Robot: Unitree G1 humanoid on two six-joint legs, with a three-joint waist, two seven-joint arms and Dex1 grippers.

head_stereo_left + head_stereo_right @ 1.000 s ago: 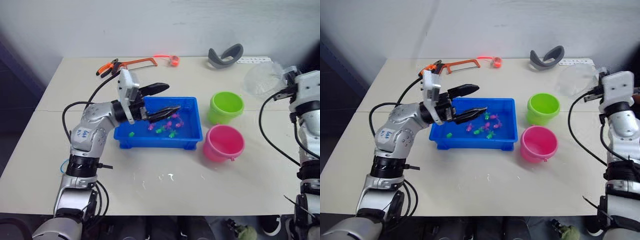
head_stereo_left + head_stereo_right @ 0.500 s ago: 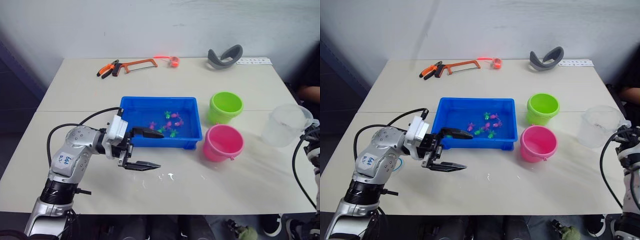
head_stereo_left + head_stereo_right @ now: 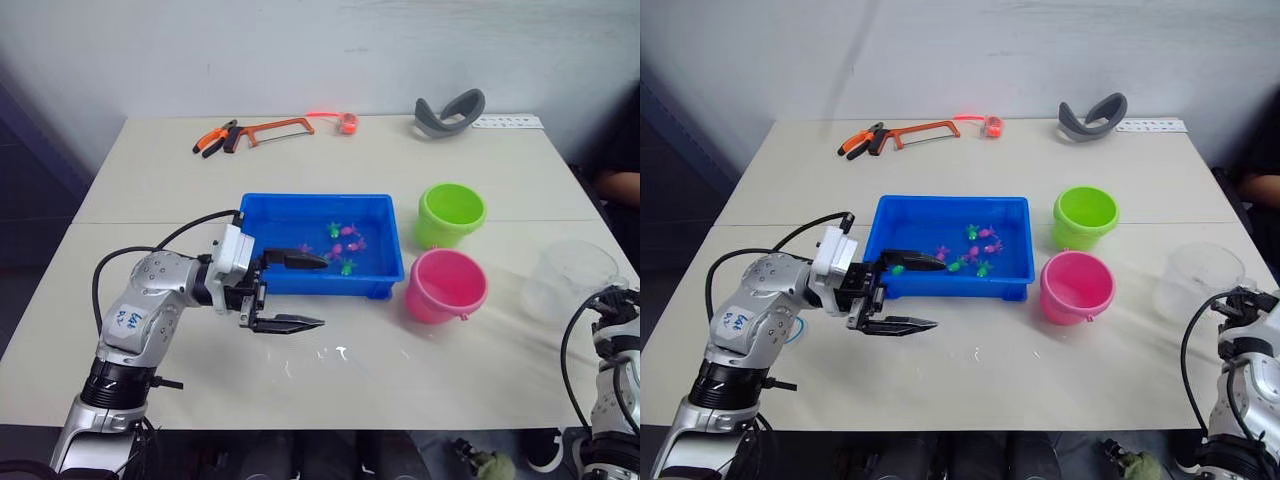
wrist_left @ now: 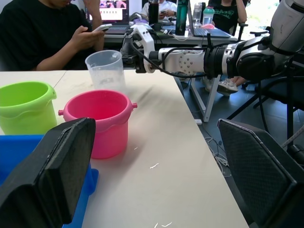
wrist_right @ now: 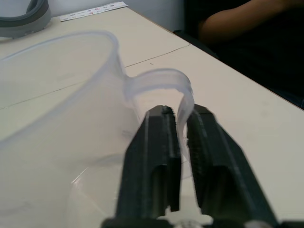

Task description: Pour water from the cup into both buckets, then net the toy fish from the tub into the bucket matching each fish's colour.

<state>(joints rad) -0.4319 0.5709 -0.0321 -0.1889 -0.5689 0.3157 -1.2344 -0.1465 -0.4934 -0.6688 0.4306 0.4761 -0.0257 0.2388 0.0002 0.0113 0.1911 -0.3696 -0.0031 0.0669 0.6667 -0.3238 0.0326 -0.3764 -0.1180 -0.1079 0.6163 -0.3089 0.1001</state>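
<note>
pinching the thin handle, the right gripper [image 5: 183,142] holds the clear cup [image 3: 1195,285], light, flexible, slippery; left gripper [image 3: 295,293] gapes empty.

Pale table [image 3: 480,380] against a plain light wall [image 3: 300,50].
In the left wrist view, a person [image 4: 42,33] in black sits at a desk [image 4: 190,35] with a laptop [image 4: 111,9] and bottles [image 4: 181,14], daylight behind.
</note>
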